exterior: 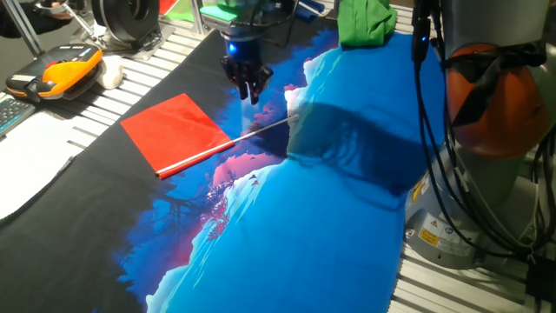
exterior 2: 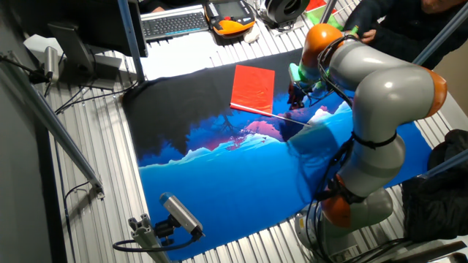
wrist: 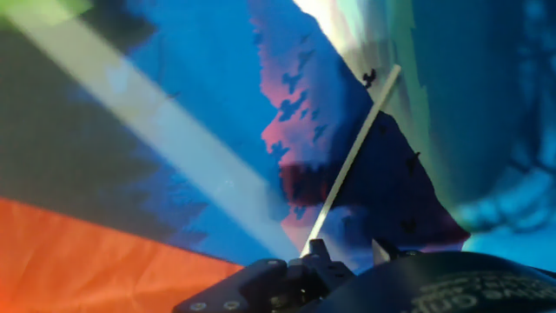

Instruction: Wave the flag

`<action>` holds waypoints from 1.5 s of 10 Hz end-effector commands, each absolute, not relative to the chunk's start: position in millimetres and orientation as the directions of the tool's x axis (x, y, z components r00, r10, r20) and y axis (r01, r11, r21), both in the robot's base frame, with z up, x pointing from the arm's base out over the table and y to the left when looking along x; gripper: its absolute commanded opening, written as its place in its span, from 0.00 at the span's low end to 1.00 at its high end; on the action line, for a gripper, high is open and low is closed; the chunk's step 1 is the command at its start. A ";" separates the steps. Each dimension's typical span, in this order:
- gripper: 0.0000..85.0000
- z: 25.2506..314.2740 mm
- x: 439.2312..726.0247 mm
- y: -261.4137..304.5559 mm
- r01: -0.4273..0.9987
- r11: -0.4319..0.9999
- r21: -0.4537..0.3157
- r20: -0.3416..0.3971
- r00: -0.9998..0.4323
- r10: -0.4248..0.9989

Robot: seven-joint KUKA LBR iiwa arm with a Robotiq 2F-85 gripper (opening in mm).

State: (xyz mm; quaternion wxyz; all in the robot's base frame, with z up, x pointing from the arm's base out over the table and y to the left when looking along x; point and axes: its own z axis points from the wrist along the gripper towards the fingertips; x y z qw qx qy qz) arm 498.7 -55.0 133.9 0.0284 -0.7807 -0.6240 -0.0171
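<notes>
We see the flag (exterior: 176,132) flat on the printed cloth (exterior: 287,235), red part to the left, stick (exterior: 257,131) running right, our gripper (exterior: 249,89) above the stick with fingers slightly parted and empty, green bundle (exterior: 365,21) far right.

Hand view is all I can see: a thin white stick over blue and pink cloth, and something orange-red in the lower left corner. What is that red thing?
Observer: It is the cloth of a small red flag, lying flat on the black part of the printed cloth.
Operator: Is the hand holding its stick?
Observer: It seems not. In one fixed view the gripper hangs above the bare stick, seemingly apart from it.
Operator: Anything else nearby?
Observer: A green cloth bundle sits at the far edge, beyond the gripper.
</notes>
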 end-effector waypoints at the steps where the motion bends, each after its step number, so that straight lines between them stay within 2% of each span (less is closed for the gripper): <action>1: 0.40 132.7 496.6 -53.3 0.902 -0.431 -0.023 0.063 0.432 0.900; 5: 0.40 134.3 498.7 -53.0 0.912 -0.410 -0.030 0.051 0.411 0.910; 9: 0.40 139.5 509.4 -53.8 0.972 -0.231 -0.049 -0.011 0.231 0.973; 11: 0.40 139.5 518.5 -56.7 0.987 -0.159 -0.035 -0.011 0.158 0.987; 15: 0.40 128.3 528.4 -60.4 0.994 -0.111 -0.015 0.002 0.111 0.994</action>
